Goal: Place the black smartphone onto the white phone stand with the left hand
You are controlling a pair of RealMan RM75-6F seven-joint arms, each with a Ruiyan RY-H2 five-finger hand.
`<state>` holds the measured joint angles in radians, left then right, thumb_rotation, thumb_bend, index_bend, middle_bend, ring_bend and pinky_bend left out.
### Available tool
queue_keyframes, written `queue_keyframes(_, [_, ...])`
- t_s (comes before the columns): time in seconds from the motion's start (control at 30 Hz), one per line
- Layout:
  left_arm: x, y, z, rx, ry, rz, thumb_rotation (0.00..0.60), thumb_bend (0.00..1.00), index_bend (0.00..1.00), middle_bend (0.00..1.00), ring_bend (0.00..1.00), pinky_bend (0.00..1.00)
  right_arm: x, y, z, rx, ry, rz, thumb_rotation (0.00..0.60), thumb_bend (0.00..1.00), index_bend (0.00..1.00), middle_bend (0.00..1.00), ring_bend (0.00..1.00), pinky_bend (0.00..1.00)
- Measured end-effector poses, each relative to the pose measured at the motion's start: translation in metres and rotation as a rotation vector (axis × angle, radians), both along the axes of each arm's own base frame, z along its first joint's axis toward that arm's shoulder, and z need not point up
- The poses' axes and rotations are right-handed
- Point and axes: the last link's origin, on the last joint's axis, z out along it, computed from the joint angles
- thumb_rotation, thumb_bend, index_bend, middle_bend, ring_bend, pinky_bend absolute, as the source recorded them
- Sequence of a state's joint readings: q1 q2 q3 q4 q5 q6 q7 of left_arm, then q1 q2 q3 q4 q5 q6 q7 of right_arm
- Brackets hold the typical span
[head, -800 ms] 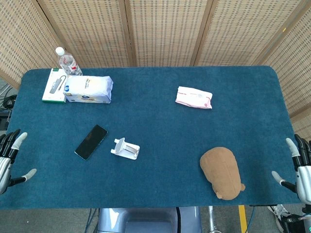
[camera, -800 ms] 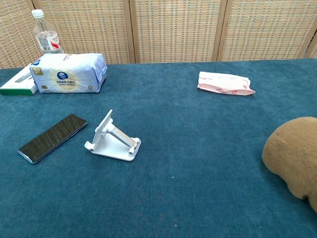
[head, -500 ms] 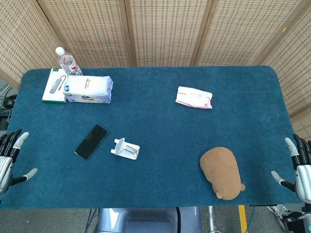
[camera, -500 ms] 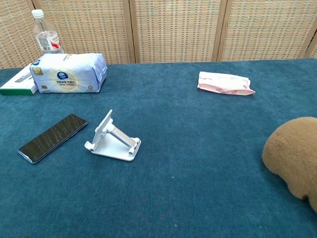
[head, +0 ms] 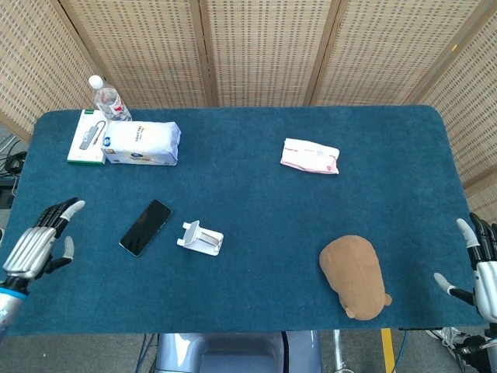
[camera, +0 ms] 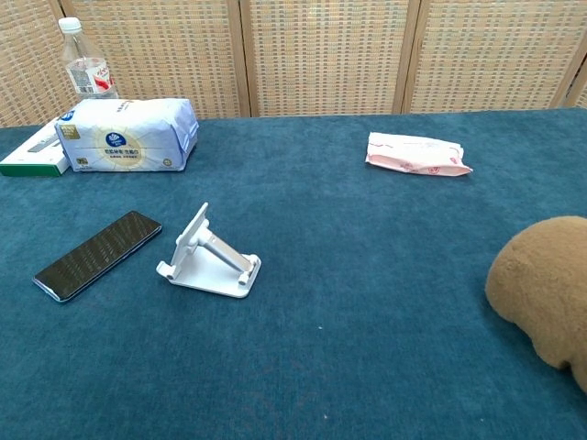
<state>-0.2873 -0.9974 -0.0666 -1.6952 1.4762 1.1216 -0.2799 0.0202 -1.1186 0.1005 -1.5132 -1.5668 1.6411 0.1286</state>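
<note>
One flat black smartphone point(head: 145, 227) and one white plastic phone stand point(head: 199, 238) lie on the tabletop just beyond the left robot hand point(head: 35, 247) — fingers spread, holding nothing.

Blue cloth-covered table point(head: 256, 202), woven screen panels point(head: 264, 50) behind. At 10–11 o'clock: white tissue pack point(head: 141, 143) lying flat, green-and-white box point(head: 86, 137) touching its left end, clear water bottle point(head: 107, 101) upright just behind both. At 1 o'clock: pink-and-white packet point(head: 310, 156), flat, well apart from rest. At 4–5 o'clock: brown plush toy point(head: 355, 275) near front edge.
</note>
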Motion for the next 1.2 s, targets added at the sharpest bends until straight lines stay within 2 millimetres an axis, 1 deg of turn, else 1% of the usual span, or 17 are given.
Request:
queue_keyframes(0.17, [0.004, 0.040, -0.016, -0.136, -0.091, 0.083, 0.600, 1.00, 0.00, 0.00, 0.00, 0.00, -0.001, -0.001, 0.000, 0.011, -0.007, -0.003, 0.600, 0.10, 0.00, 0.00, 0.00, 0.00])
queue_keyframes(0.27, [0.004, 0.062, -0.024, -0.150, -0.123, 0.121, 0.600, 1.00, 0.00, 0.00, 0.00, 0.00, -0.001, -0.002, -0.001, 0.017, -0.008, -0.005, 0.600, 0.10, 0.00, 0.00, 0.00, 0.00])
queue_keyframes(0.43, [0.008, 0.086, -0.044, -0.176, -0.149, 0.141, 0.600, 1.00, 0.00, 0.00, 0.00, 0.00, -0.002, -0.004, -0.001, 0.025, -0.010, -0.011, 0.600, 0.10, 0.00, 0.00, 0.00, 0.00])
queue_keyframes(0.57, [0.011, 0.105, -0.068, -0.201, -0.200, 0.156, 0.600, 1.00, 0.00, 0.00, 0.00, 0.00, -0.003, -0.004, -0.001, 0.024, -0.011, -0.014, 0.600, 0.10, 0.00, 0.00, 0.00, 0.00])
queue_keyframes(0.77, [0.019, 0.117, -0.097, -0.256, -0.241, 0.173, 0.600, 1.00, 0.00, 0.00, 0.00, 0.00, -0.003, -0.005, -0.001, 0.026, -0.012, -0.016, 0.600, 0.10, 0.00, 0.00, 0.00, 0.00])
queue_keyframes(0.97, [0.031, 0.121, -0.116, -0.281, -0.280, 0.171, 0.600, 1.00, 0.00, 0.00, 0.00, 0.00, -0.003, -0.005, -0.001, 0.027, -0.014, -0.015, 0.600, 0.10, 0.00, 0.00, 0.00, 0.00])
queue_keyframes(1.2, [0.033, 0.123, -0.132, -0.286, -0.308, 0.193, 0.600, 1.00, 0.00, 0.00, 0.00, 0.00, -0.004, -0.005, -0.002, 0.028, -0.016, -0.015, 0.600, 0.10, 0.00, 0.00, 0.00, 0.00])
